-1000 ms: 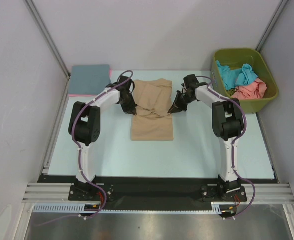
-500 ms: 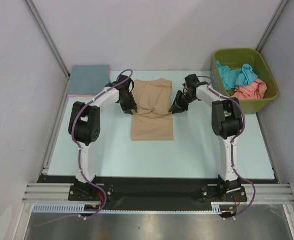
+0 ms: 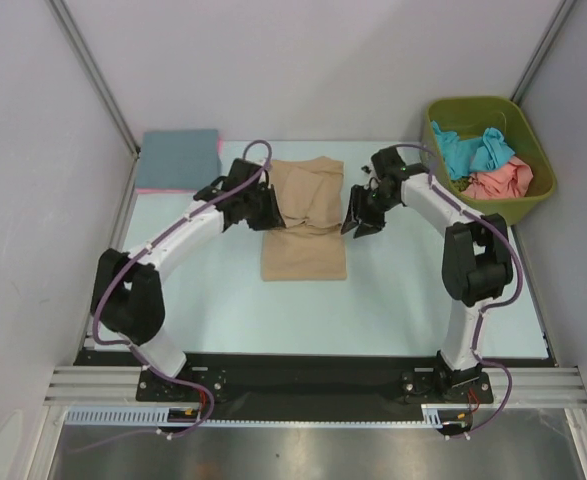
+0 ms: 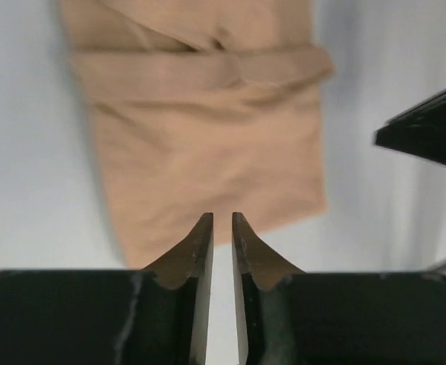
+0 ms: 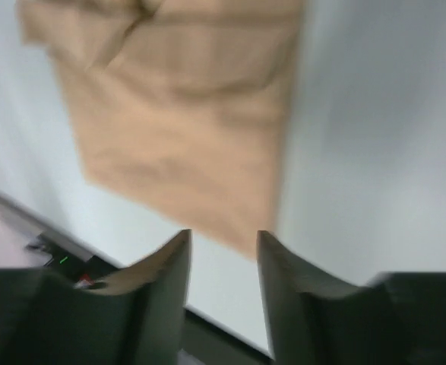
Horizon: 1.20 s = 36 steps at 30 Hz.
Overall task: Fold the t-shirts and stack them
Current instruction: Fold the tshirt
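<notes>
A tan t-shirt (image 3: 303, 222) lies in the middle of the table, folded into a long narrow strip with a crease across its middle. My left gripper (image 3: 269, 212) hovers at its left edge, its jaws a narrow gap apart with nothing between them (image 4: 222, 220). At the shirt's right edge my right gripper (image 3: 358, 220) stands open and empty (image 5: 223, 237). Both wrist views look down on the tan t-shirt (image 4: 207, 129) (image 5: 185, 122). A slate blue t-shirt (image 3: 179, 156) lies folded at the back left, on a pink one (image 3: 151, 187).
An olive-green bin (image 3: 533, 205) at the back right holds a crumpled teal t-shirt (image 3: 471, 150) and a salmon one (image 3: 500, 180). Grey walls close in the table on three sides. The right gripper's black tip (image 4: 428, 133) shows in the left wrist view.
Both grippers have let go of the tan t-shirt's sides and opened. The left arm's elbow has swung out to the left and down, and the right arm's elbow has moved out to the right.
</notes>
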Motion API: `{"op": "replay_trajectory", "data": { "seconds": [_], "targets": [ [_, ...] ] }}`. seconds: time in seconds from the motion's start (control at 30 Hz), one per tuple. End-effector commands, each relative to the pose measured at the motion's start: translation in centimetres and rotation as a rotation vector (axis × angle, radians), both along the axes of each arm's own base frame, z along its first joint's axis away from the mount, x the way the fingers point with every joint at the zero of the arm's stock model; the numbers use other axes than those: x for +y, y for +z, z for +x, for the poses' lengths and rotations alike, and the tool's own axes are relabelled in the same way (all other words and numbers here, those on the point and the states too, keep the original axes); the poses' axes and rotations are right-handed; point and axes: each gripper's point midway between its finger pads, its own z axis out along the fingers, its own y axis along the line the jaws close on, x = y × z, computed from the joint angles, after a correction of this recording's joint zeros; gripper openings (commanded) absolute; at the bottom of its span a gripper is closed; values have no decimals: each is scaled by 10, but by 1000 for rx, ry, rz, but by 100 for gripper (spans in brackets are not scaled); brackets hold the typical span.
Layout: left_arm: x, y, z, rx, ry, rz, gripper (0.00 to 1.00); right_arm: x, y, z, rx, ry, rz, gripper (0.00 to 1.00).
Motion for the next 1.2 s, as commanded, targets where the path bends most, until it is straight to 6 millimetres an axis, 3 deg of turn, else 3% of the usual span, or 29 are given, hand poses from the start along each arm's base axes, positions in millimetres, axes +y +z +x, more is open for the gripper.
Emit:
{"op": "replay_trajectory", "data": {
  "seconds": [0.0,0.1,0.17,0.3,0.53,0.67,0.77,0.83,0.87,0.97,1.0,1.17],
  "targets": [
    [-44,-36,-37,115,-152,-155,15,69,22,-48,3,192,200,41],
    [-44,-59,-43,161,-142,-136,9,101,10,-70,107,257,286,9],
    [-40,-69,-47,190,-140,-106,7,117,2,-81,137,293,301,0],
    [-24,-101,-57,271,-106,-31,6,142,-6,-96,222,353,382,0],
    [-10,-126,-75,321,-78,-17,6,144,-50,-108,311,365,324,0],
    [2,-144,-83,342,-63,33,6,121,-68,-103,316,314,269,0],
    [13,-154,-90,364,-48,59,5,91,-82,-101,297,273,159,0],
    [16,-156,-92,358,-47,71,5,72,-81,-95,270,236,127,0],
    [18,-157,-92,353,-46,80,5,60,-89,-105,293,220,97,0],
    [22,-160,-97,353,-51,91,5,25,-96,-102,268,141,28,0],
    [25,-161,-100,355,-52,99,5,12,-105,-112,293,117,10,0],
    [36,-162,-109,358,-61,140,4,-35,-103,-111,264,13,-46,0]
  ]
}}
